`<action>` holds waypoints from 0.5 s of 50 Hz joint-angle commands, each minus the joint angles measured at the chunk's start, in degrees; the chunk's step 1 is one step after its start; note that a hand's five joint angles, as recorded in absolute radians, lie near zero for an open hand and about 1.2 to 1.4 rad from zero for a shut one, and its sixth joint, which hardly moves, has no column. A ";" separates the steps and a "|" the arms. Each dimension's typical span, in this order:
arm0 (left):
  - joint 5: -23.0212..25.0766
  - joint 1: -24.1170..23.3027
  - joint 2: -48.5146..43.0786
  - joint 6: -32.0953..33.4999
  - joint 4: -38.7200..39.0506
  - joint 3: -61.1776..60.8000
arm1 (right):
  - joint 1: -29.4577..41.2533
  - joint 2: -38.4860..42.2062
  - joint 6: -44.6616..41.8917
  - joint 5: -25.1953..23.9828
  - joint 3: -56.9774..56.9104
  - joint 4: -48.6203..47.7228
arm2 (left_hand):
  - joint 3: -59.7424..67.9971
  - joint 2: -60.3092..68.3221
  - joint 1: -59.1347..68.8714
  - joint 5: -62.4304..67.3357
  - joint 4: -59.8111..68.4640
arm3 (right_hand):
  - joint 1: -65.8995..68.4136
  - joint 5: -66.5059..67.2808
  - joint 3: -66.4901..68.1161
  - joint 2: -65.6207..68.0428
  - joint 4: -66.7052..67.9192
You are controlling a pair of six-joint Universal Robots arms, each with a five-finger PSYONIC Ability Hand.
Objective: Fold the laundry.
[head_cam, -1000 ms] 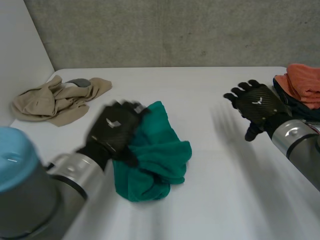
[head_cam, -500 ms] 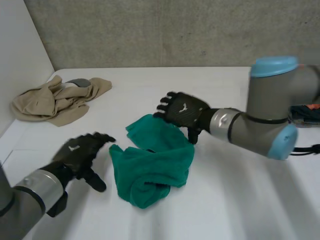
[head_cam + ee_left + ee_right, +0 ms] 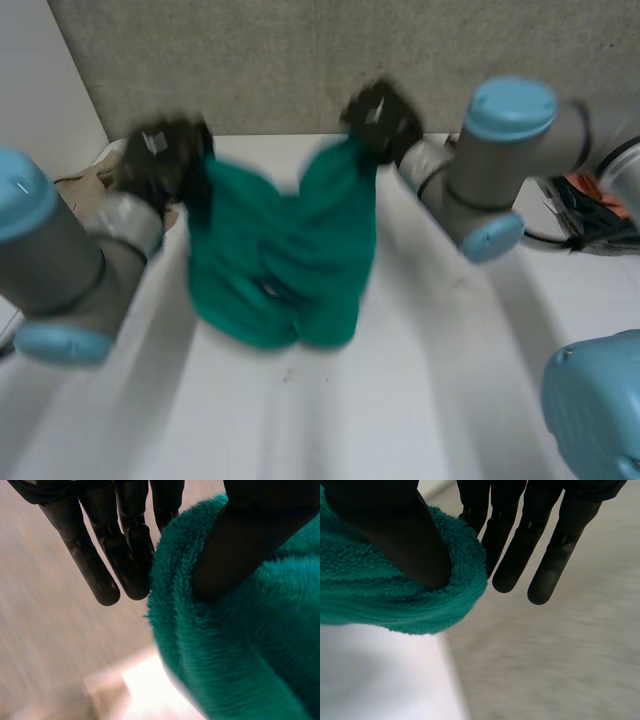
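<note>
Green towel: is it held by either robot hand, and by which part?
The left robot hand pinches one upper end of the green towel, the right robot hand pinches the other; it hangs between them.

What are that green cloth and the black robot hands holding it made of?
The green cloth looks like soft fleece or terry: a fuzzy, matte pile shows along its rolled edge. The left robot hand and right robot hand, each pinching its upper edge, look like smooth black plastic or rubber with a faint sheen; which of the two is unclear.
</note>
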 commanded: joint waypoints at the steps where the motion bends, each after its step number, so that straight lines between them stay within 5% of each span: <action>1: -0.16 -0.23 3.03 1.58 6.53 7.88 | -1.49 -8.43 10.07 7.17 2.75 -4.11 | 11.96 11.77 15.34 15.05 11.47 | 15.27 14.04 12.13 12.58 11.57; 14: 0.28 -1.99 2.42 1.76 6.20 -9.33 | -11.68 -27.24 5.25 1.21 47.53 -3.76 | 11.96 11.77 15.34 15.05 11.47 | 15.27 14.04 12.13 12.58 11.57; 20: 0.02 -8.30 -1.61 4.47 5.06 -17.51 | -14.24 -29.01 -4.77 -2.50 63.57 -3.59 | 11.96 11.77 15.34 15.05 11.47 | 15.27 14.04 12.13 12.58 11.57; 25: -0.51 -10.34 -3.12 8.17 0.49 -19.01 | -15.21 -29.09 -11.55 -2.32 69.38 -1.83 | -4.46 -4.65 -1.08 -1.37 -4.96 | 13.67 12.44 10.52 10.98 9.96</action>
